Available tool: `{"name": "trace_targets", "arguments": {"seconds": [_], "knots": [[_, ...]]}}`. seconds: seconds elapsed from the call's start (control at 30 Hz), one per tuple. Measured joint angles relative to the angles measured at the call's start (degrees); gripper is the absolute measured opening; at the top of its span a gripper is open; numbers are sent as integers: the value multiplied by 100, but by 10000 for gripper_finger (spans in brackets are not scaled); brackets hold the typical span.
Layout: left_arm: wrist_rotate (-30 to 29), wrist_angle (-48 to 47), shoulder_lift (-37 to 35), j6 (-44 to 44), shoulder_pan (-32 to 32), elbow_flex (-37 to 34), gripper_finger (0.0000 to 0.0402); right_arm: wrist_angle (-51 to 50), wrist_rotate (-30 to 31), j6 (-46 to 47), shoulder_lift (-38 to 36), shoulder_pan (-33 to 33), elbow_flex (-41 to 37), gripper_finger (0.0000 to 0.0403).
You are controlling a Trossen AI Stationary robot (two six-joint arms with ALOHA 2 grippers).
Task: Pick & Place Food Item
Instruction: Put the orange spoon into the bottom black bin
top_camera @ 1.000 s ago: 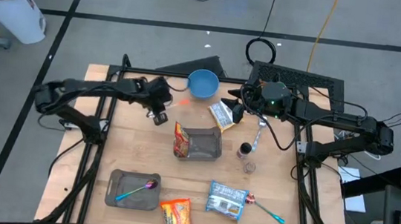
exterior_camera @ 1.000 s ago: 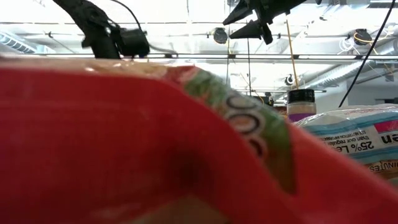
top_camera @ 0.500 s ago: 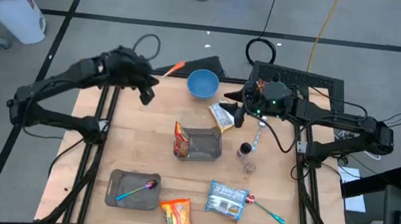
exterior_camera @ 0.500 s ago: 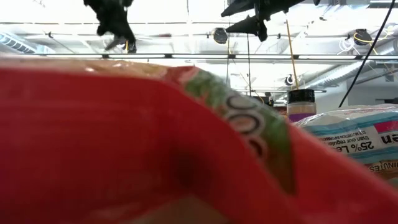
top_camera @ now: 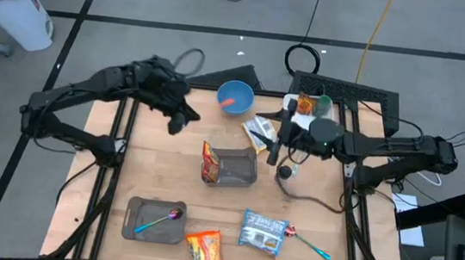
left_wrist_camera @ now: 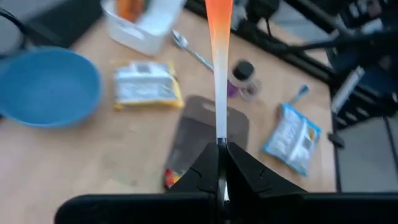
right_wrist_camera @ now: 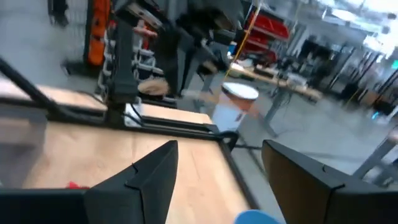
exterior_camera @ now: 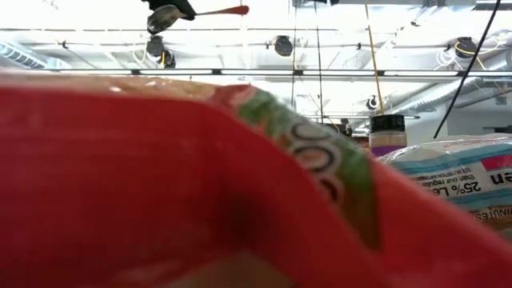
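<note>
Over the blue bowl, an orange-handled utensil is clenched by the left gripper, its long axis pointed straight ahead from the fingertips, tip reaching above the bowl. The right gripper is held with fingers spread, empty, near the snack packet.

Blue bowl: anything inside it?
The tip of an orange utensil shows over the blue bowl, held by the left end effector. Whether it touches the bowl can't be told.

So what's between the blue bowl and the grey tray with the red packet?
High view: a yellow-edged snack packet lies between the blue bowl and grey tray, slightly right of the line.
</note>
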Motion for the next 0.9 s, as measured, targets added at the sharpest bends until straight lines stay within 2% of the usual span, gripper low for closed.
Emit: {"name": "trace_targets", "arguments": {"seconds": [0.3,0.47,0.63,0.9], "knots": [[1368,535,992,-539,-192,0,12,-408,12,-707,35,110,0,226],[1895,780,1271,-851,-194,0,12,-868,-161,-940,35,110,0,226],[2028,869,1484,-1020,-192,126,12,-1062,-458,-954,35,108,0,226],[2037,402,1884,-810,-271,813,11,-1211,-386,-959,35,108,2,226]]}}
